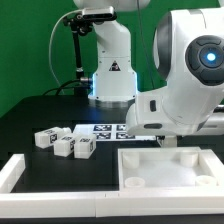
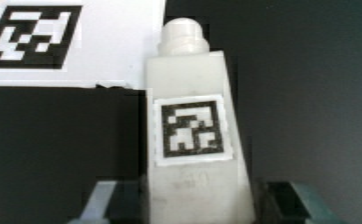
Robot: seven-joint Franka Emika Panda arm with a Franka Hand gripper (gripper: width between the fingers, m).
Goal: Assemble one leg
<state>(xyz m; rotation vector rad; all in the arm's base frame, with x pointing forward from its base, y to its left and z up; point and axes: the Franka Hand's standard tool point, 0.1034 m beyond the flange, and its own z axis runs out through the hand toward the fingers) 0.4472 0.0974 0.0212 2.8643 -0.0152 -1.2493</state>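
**Leg held in the end effector over the tabletop**

The leg [image 2: 192,100] stands upright in the wrist view, stubby round end away from the camera and a black-and-white tag [image 2: 192,128] on its facing side. The end effector [image 2: 196,198] is clamped on its lower part, one of the fingers [image 2: 110,205] pressed against each side. Behind it lie the dark tabletop [image 2: 320,100] and the marker board [image 2: 107,55]. In the exterior view, three other legs [image 1: 62,146] cluster toward the exterior view's left, with a large white panel [image 1: 200,180] in front.
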